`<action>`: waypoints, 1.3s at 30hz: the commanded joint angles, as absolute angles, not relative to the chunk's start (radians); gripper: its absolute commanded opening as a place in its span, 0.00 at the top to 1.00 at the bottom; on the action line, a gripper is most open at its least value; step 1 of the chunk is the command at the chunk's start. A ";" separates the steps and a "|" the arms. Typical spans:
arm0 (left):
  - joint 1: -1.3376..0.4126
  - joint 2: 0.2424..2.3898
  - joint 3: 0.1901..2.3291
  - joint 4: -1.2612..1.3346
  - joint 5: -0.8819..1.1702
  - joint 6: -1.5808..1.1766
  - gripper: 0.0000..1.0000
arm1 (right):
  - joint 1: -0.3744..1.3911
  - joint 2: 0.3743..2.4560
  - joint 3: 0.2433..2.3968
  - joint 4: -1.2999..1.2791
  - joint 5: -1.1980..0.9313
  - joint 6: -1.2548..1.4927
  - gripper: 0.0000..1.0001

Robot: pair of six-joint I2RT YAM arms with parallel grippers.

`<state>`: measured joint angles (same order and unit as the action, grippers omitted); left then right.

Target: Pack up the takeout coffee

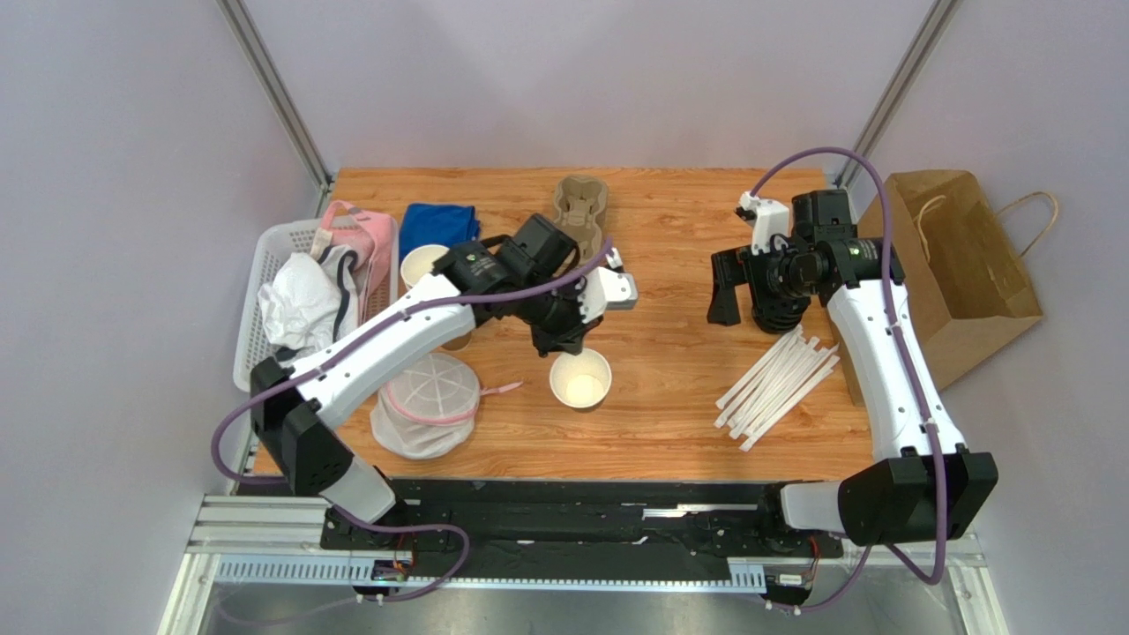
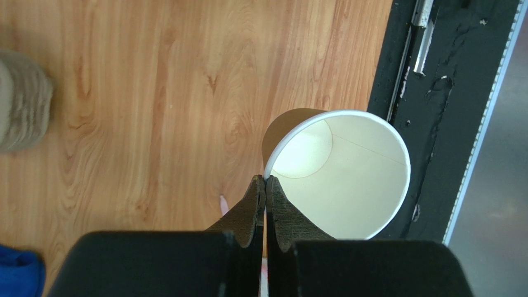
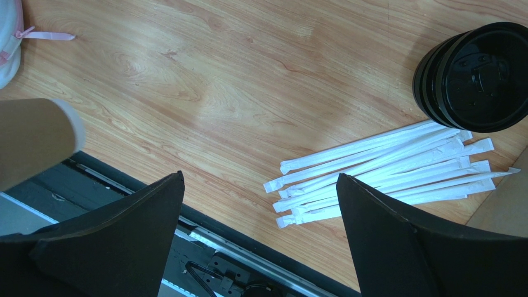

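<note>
Cup's out, lid's not on yet

Nearest the arm bases, the paper cup (image 1: 581,380) stands open on the table (image 1: 663,430), no lid; left fingers (image 2: 255,201) are pressed together right at its rim, can't tell if they nip the wall; further back the right fingers (image 3: 136,235) hang wide apart over the straws (image 3: 384,167), beside the stack of black lids (image 3: 480,74); my guess: lidding comes next, which needs one lid peeled off cleanly; paper bag (image 1: 961,258) waits beyond.

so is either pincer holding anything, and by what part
Left pincer pinches the cup by its rim; right pincer is open, empty.
</note>
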<state>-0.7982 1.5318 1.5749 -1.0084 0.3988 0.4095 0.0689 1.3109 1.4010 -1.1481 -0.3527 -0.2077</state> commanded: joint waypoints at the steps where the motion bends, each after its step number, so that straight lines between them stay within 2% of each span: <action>1: -0.808 1.611 1.531 -0.802 0.405 0.347 1.00 | 0.072 1.333 1.420 -1.140 -0.330 -0.221 0.00; 10: -0.808 1.779 1.516 -0.695 0.410 0.302 0.97 | 0.071 1.353 1.407 -1.135 -0.331 -0.227 0.00; 19: -0.808 1.841 1.486 -0.660 0.399 0.299 0.97 | 0.072 1.358 1.394 -1.134 -0.344 -0.229 0.00; 22: -0.808 1.845 1.488 -0.661 0.391 0.288 0.94 | 0.072 1.355 1.399 -1.134 -0.345 -0.229 0.00; 25: -0.808 1.832 1.489 -0.672 0.390 0.275 0.81 | 0.072 1.350 1.405 -1.140 -0.348 -0.227 0.00; 26: -0.808 1.825 1.493 -0.676 0.396 0.275 0.69 | 0.072 1.347 1.407 -1.141 -0.353 -0.227 0.00; 27: -0.810 1.818 1.496 -0.684 0.396 0.276 0.63 | 0.072 1.345 1.411 -1.146 -0.357 -0.229 0.00; 30: -0.808 1.789 1.534 -0.733 0.390 0.285 0.50 | 0.071 1.341 1.427 -1.150 -0.364 -0.229 0.00; 32: -0.808 1.769 1.597 -0.802 0.391 0.287 0.33 | 0.071 1.341 1.445 -1.161 -0.351 -0.236 0.00; 35: -0.805 1.732 1.698 -0.906 0.420 0.310 0.29 | 0.063 1.341 1.483 -1.184 -0.331 -0.255 0.00; 39: -0.772 1.703 1.834 -1.073 0.515 0.362 0.28 | -0.042 1.364 1.548 -1.235 -0.370 -0.326 0.00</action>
